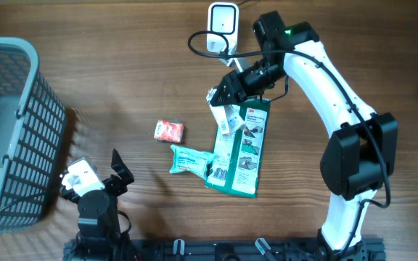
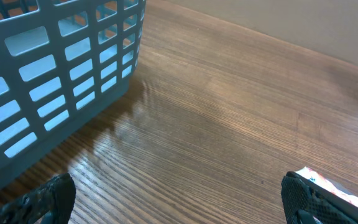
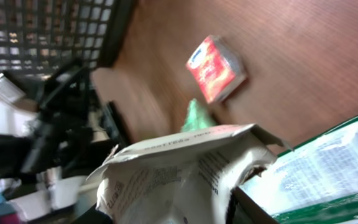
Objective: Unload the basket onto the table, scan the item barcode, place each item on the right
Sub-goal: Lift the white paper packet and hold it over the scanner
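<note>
My right gripper (image 1: 226, 93) is shut on a crumpled white packet (image 1: 228, 117) with black print, holding it just below the white barcode scanner (image 1: 222, 25) at the back of the table. In the right wrist view the packet (image 3: 179, 174) fills the space between the fingers, printed side toward the camera. My left gripper (image 1: 119, 171) stands open near the front left, and its wrist view shows only bare wood between the two fingertips (image 2: 179, 205).
A long green box (image 1: 242, 148) lies under the held packet, with a teal-and-white pouch (image 1: 191, 161) at its left. A small red packet (image 1: 169, 130) lies left of those. A grey mesh basket (image 1: 13, 123) stands at the far left, close to the left arm.
</note>
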Robot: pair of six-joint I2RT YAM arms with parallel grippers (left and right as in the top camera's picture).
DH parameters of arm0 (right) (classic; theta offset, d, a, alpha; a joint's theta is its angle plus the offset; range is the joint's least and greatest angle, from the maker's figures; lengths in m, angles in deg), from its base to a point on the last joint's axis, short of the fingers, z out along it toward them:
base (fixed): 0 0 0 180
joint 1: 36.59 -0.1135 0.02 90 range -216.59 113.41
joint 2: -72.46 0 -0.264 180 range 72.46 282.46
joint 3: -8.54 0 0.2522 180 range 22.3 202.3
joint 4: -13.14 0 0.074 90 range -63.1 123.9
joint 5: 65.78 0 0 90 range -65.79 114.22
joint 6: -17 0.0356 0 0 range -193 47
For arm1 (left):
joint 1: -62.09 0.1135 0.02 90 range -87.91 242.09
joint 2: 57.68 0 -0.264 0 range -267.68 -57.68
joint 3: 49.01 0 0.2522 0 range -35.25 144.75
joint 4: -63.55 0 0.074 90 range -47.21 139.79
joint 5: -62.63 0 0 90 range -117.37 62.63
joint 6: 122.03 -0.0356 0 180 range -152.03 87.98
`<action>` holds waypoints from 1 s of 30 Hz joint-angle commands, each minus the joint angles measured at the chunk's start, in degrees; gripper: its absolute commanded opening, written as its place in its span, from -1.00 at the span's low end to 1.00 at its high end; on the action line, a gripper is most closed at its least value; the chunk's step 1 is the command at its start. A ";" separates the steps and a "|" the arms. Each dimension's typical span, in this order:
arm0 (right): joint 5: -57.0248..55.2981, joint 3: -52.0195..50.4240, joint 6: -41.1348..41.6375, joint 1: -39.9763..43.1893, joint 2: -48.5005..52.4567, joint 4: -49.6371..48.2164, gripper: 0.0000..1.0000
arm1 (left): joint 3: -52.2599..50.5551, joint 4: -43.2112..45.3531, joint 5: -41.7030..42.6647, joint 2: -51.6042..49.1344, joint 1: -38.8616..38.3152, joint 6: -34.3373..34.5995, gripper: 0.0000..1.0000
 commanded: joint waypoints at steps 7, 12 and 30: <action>-13.42 0.76 -0.33 -0.28 -0.13 -20.44 -0.24 | -0.46 0.22 0.50 0.04 -0.22 -1.16 1.00; -29.79 0.76 0.68 -0.44 -0.13 -34.64 -0.24 | -0.46 0.22 0.50 0.04 -0.22 -1.16 1.00; -79.71 0.76 -27.41 -9.16 16.41 -87.38 -0.05 | -0.46 0.22 0.50 0.04 -0.22 -1.16 1.00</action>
